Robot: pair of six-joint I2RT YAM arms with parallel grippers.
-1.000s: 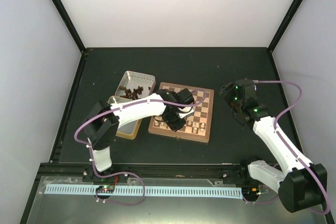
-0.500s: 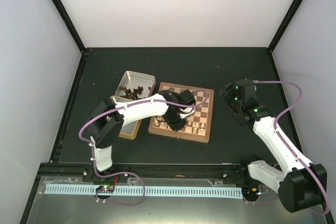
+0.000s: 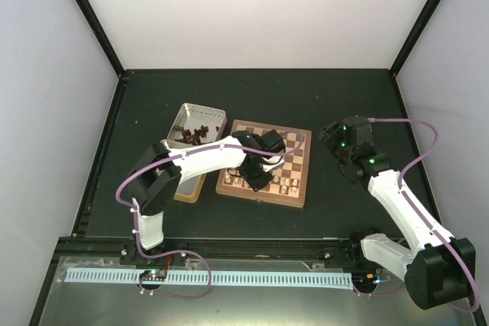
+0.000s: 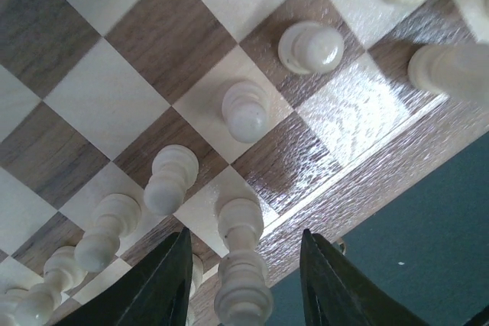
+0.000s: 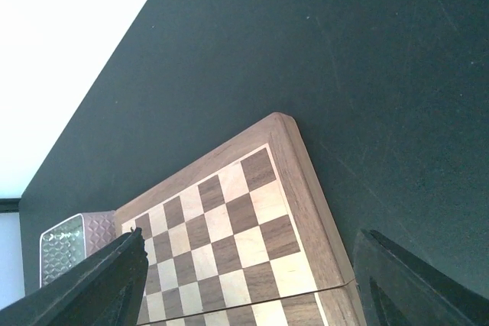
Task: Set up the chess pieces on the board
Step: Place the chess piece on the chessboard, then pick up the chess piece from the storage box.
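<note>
Releasing | left claw (image 4: 244, 238) has just parted, now open with a gap either side of a cream chess piece (image 4: 241, 272) standing between its tips on the board (image 4: 137, 28) edge row | right claw (image 5: 248, 238) open, empty, board corner below | judged placed; brown pieces (image 3: 195, 136) wait in tin (image 3: 182, 117) beyond left claw

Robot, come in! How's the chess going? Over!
Left claw open around cream piece standing on board, edge row. Other cream pieces close beside. Right claw open, off the board.
</note>
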